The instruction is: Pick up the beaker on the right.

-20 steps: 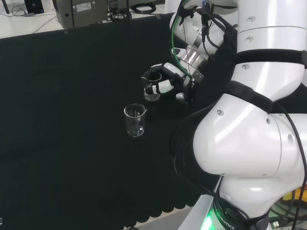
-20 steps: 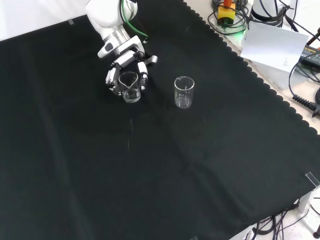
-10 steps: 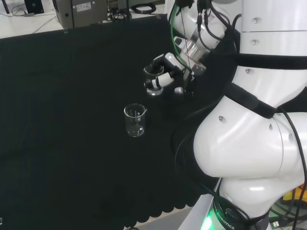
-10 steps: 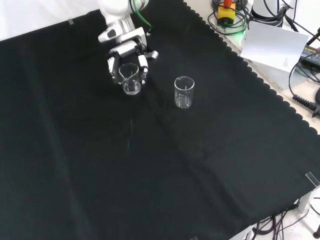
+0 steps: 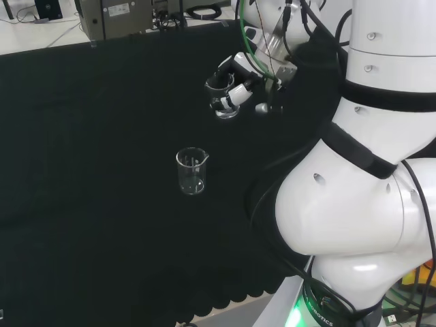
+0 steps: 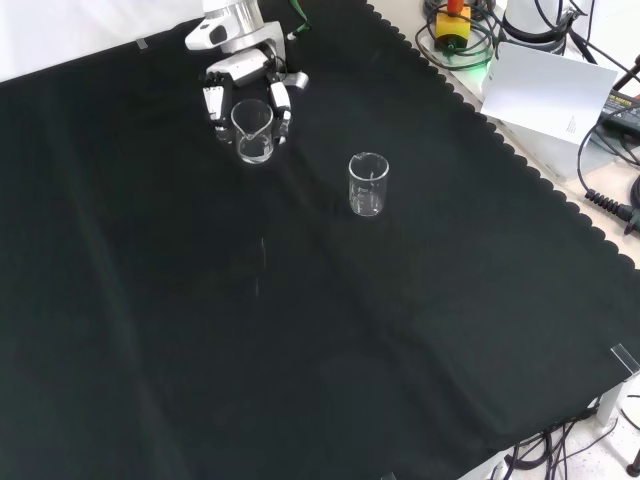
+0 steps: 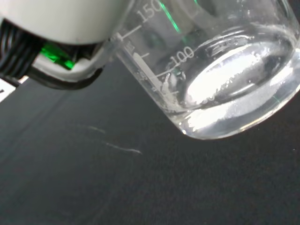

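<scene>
Item: beaker, clear glass, clasped in my hand, fingers curled round it. Change: lifted off the black cloth since a second ago, now higher. Lift looks achieved. Second beaker: standing below my hand, well apart.

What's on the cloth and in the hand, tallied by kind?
Clear beakers: 2, the held beaker in the hand, and the free beaker standing on the black cloth.
Hands: 1.
Cloths: 1.
Total: 4.
</scene>
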Controlling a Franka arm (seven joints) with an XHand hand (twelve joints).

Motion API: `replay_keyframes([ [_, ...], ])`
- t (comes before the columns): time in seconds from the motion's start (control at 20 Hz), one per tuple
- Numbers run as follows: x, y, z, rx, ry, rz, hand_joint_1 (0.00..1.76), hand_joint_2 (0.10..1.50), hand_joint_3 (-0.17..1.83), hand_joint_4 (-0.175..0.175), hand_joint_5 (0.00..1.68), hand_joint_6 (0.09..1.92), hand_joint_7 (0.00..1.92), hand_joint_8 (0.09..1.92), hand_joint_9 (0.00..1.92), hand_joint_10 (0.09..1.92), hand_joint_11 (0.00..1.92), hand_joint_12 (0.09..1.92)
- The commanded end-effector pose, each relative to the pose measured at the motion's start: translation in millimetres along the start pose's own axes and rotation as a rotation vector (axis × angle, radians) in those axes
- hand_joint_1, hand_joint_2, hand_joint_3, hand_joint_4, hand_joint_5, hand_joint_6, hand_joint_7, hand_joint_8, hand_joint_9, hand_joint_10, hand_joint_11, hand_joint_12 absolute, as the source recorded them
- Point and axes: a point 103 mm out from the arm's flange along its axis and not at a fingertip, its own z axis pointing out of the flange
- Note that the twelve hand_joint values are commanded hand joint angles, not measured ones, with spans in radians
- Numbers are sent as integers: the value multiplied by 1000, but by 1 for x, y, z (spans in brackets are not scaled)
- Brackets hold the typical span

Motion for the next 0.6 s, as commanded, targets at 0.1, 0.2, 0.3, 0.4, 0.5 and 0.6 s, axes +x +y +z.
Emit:
replay_keyframes([
  [0.1, 21, -26, -37, 67, -41, -11, 1335, 569, 690, -175, 1463, 295, 1533, 227, 1763, 87, 1446, 631],
  [0.2, 25, -32, -42, 70, -45, -9, 1334, 567, 690, -175, 1469, 283, 1542, 207, 1768, 87, 1451, 629],
  [0.3, 30, -37, -46, 71, -46, -7, 1333, 567, 691, -175, 1471, 280, 1545, 201, 1770, 87, 1453, 629],
  [0.4, 33, -44, -49, 70, -42, -4, 1333, 566, 692, -175, 1472, 278, 1546, 199, 1771, 87, 1454, 629],
  [0.5, 38, -49, -52, 72, -44, -6, 1333, 565, 693, -175, 1473, 277, 1547, 197, 1772, 87, 1456, 629],
  [0.6, 43, -55, -54, 77, -47, -8, 1333, 564, 694, -175, 1474, 276, 1548, 196, 1773, 87, 1458, 630],
])
